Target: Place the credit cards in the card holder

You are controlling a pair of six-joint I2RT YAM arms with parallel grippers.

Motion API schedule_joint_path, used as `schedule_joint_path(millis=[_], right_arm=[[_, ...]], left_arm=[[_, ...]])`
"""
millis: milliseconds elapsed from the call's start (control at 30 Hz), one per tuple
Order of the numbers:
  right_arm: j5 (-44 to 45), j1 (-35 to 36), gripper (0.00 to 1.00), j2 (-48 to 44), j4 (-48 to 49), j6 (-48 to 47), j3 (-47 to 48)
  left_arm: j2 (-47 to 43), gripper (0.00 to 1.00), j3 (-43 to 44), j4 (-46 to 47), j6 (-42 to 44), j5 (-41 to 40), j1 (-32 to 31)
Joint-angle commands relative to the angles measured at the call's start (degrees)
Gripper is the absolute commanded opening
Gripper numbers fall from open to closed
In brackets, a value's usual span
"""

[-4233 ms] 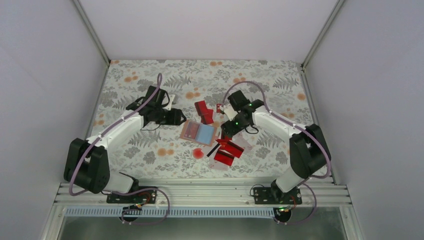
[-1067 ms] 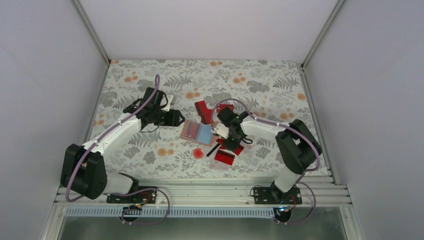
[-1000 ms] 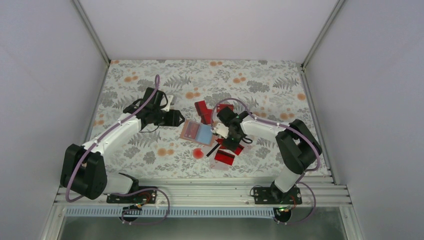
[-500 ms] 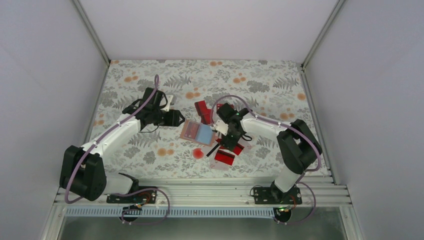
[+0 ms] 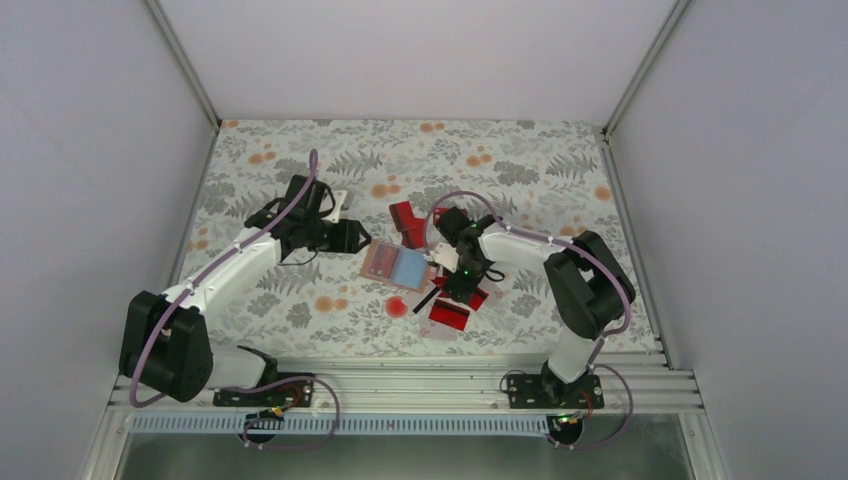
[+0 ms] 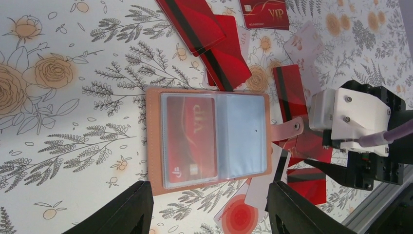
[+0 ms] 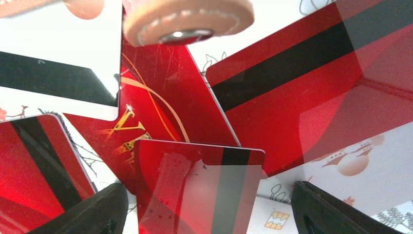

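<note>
Centrally, card holder lying open on desk, one red card sleeved inside, credit cards strewn beside holder, left fingers spread empty above holder, right fingers released over cards.

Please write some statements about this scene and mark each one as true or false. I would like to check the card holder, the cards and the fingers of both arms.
1. The card holder lies open on the table. True.
2. Both pockets that show hold a card. False: only one red card sits in a pocket, and the pocket next to it looks empty.
3. The left fingers grip a card. False: they stand apart and empty, above the holder.
4. Several loose red cards lie on the table outside the holder. True.
5. The right fingers stand apart over loose cards. True.
</note>
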Motion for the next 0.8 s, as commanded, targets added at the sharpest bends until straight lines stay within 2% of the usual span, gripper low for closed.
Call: schedule_joint_path(millis=[0, 400, 767], right_arm=[[1.8, -1.1, 0.81, 4.7, 1.8, -1.4, -0.4], [-1.9, -0.4, 0.58, 7.3, 2.3, 1.3, -3.0], [-3.1, -0.3, 0.56, 2.9, 2.1, 3.9, 0.6]], left_arm=[[-0.8, 0.6, 0.3, 0.6, 0.9, 1.0, 0.3], [1.1, 0.6, 3.1, -0.8, 1.4, 1.1, 0.2], [2.7, 0.6, 4.8, -1.3, 1.6, 1.4, 0.3]])
